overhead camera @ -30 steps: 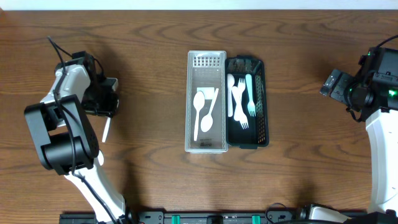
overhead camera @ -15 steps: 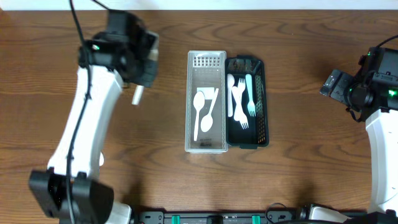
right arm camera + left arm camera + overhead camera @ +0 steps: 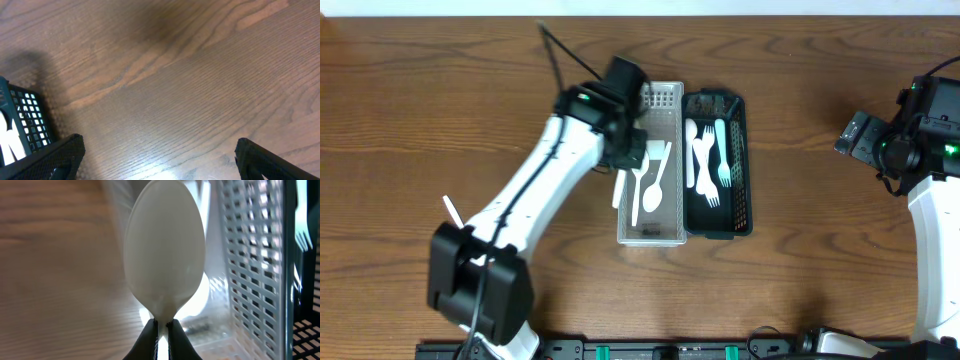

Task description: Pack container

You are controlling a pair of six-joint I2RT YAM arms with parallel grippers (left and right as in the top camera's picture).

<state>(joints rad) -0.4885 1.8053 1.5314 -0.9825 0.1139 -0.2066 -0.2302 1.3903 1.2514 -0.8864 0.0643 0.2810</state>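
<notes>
Container is where the risk sits, though it starts at the left gripper. Its fingers are pinched shut on the thin neck of a white plastic spoon, with the bowl pointing away from the wrist. That hold is narrow, so I judge the spoon could swivel or slip out before release. From above, the spoon hangs about level with the container's left wall, not clearly inside it. If let go there, it may strike the rim, tip outward and land on the wood on the left side. The wrist view is blurred, so the exact clearance cannot be read.

The container is a pale, see-through oblong basket with perforated walls. It sits mid-counter, somewhat nearer the far edge than the near one. Two white spoons lie lengthwise in it, leaving bare floor toward its far end. Touching its right side is a dark tray holding white and pale blue forks.

The right gripper waits near the right edge, fingers spread apart and empty
</notes>
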